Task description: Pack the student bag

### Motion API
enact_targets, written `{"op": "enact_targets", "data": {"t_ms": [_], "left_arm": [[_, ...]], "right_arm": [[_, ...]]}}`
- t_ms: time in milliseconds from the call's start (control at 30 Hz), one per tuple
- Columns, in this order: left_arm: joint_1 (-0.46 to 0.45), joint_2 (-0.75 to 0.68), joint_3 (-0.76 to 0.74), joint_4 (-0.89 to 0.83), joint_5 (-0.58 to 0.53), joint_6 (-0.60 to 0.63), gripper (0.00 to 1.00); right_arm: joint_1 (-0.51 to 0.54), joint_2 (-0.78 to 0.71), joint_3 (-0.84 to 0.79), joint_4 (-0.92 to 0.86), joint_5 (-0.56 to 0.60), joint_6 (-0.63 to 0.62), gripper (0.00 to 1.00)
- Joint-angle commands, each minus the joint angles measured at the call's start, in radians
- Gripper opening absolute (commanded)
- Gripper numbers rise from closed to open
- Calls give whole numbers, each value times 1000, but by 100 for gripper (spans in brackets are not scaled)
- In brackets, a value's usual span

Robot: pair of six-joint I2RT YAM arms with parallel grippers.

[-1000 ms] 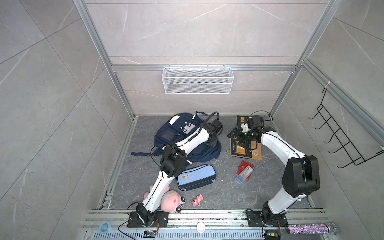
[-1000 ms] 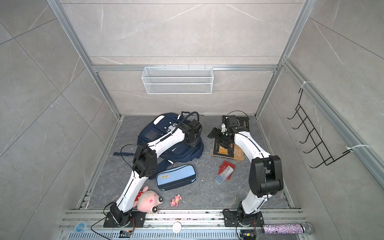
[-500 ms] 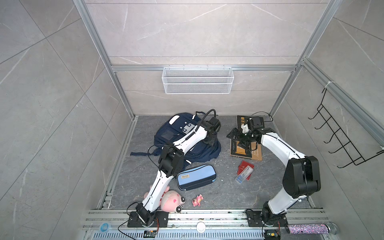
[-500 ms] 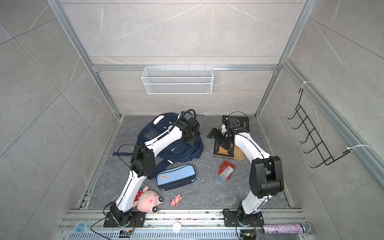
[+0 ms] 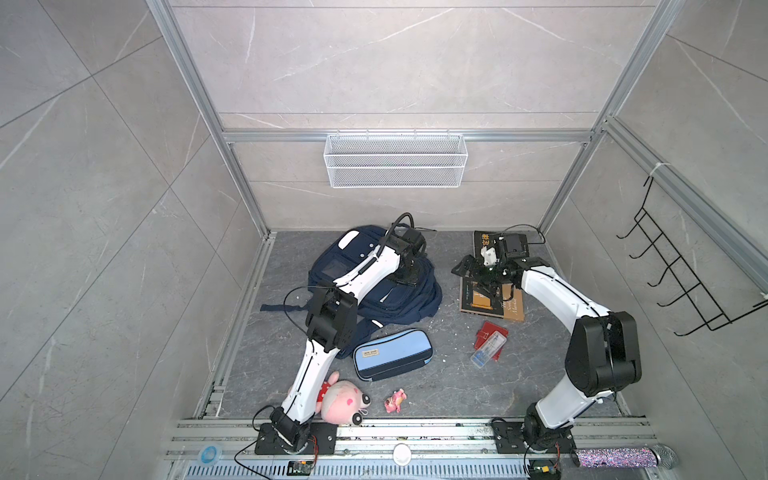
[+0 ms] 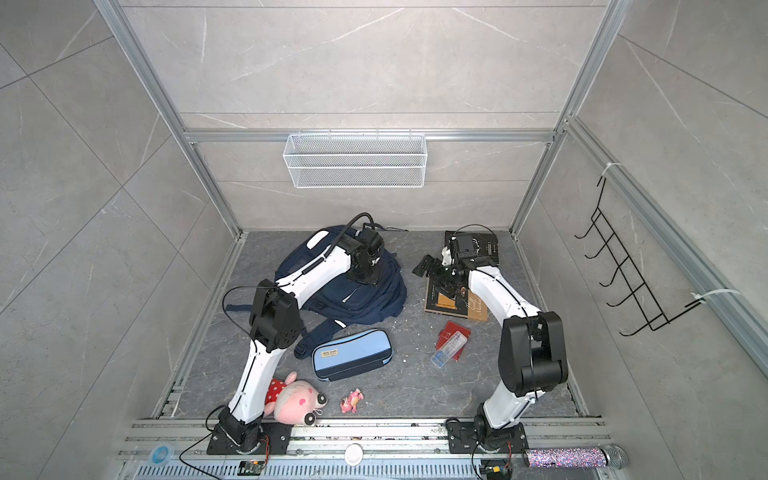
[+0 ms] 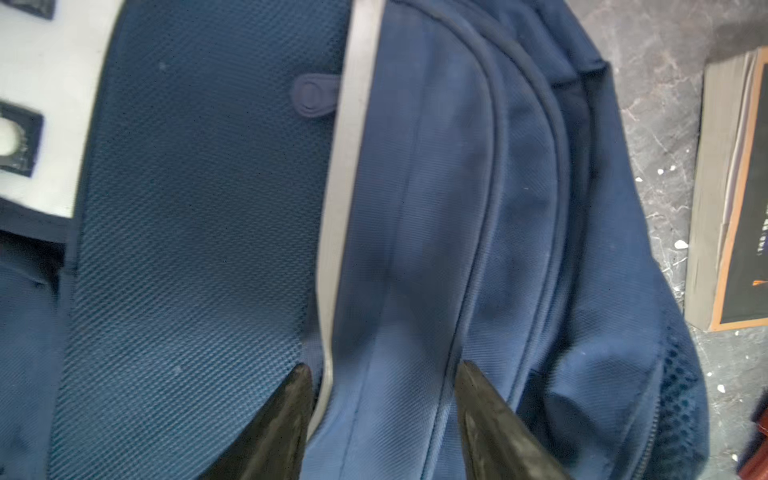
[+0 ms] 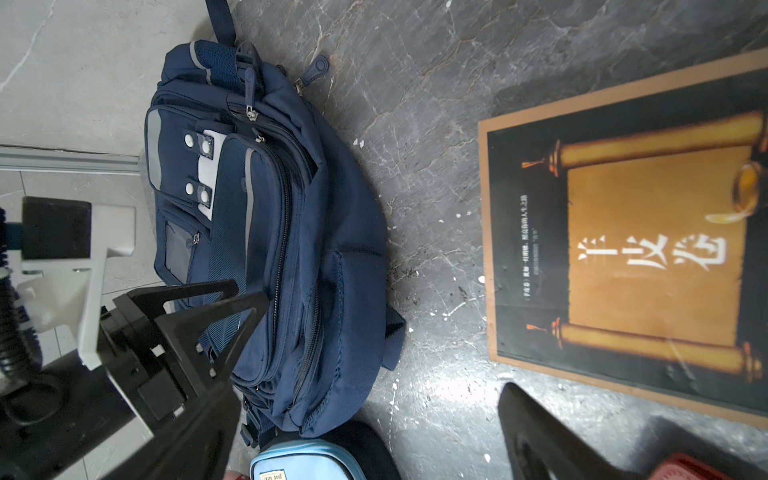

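the student bag (image 5: 409,301) lies flat on the floor (image 5: 449,382) at the back of the cell, front pockets up. its zips look closed in the right wrist view, so whatever it holds is hidden; i judge nothing is packed yet.

the left gripper (image 7: 384,368) hangs right over the bag's top face. its fingers are partly apart, straddling a fabric panel beside the grey stripe (image 7: 345,166), and pinch nothing that i can see. it is likely placed there to find a zip pull.

just beside the bag, the right gripper (image 5: 473,274) hovers over the books (image 5: 490,303), fingers spread wide and empty, probably ready for a first pick.

nearer the arm bases lie a blue pencil case (image 5: 392,353), zipped with its contents unseen, a red wallet-like case with a clear plastic box on it, a plush pig (image 5: 343,399) and a small pink toy (image 5: 395,403).

the wire basket (image 5: 395,160) on the wall shows nothing inside.
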State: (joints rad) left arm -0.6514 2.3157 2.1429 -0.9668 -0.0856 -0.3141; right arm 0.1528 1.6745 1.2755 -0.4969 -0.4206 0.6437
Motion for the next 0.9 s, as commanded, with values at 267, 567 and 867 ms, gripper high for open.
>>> {"op": "enact_targets", "data": {"t_ms": [267,567,867], "left_arm": [[-18,7,35,23,-12,-5,66],[-29,120,94,49,-73,-2,63],[-20,99,42,96,-18,-18,38]], "right_arm": [[-1,13,24,-11,-11,-12,99],[0,45,40,-1,-12,8,99],[2,23,47,-16,0,3,99]]}}
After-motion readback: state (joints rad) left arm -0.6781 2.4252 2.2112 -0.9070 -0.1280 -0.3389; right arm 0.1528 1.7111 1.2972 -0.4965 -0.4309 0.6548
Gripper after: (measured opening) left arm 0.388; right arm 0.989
